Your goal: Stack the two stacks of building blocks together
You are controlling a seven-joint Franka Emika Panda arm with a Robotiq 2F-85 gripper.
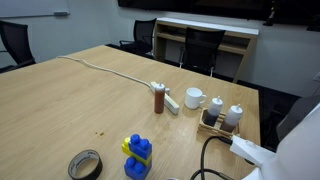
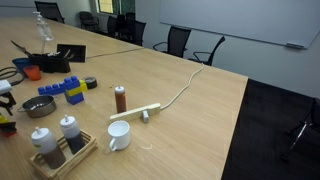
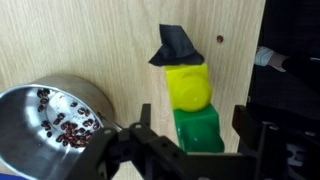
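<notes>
In an exterior view, the blue-and-yellow stack [image 1: 137,157] stands upright on the bench [image 1: 60,110] close to the edge nearest the camera. A tape roll [image 1: 85,164] lies near it along that same edge. Farther in, a brown bottle [image 1: 158,98] stands well apart from the stack, and a white mug [image 1: 194,98] is near the bottle.

In an exterior view from another side, the same stack [image 2: 62,90] lies towards the left end of the bench [image 2: 200,120]. The tape roll [image 2: 91,83] is just beside it and a metal bowl [image 2: 40,106] is near it.

In the wrist view, the green-and-yellow stack [image 3: 193,105] rests on the bench [image 3: 100,40] with a dark piece [image 3: 175,45] at its far end. The metal bowl [image 3: 50,115], holding small dark bits, is beside it. The end effector [image 3: 195,130] is spread wide, with one finger on each side of the green brick. A gap shows on both sides, so nothing is gripped.
</notes>
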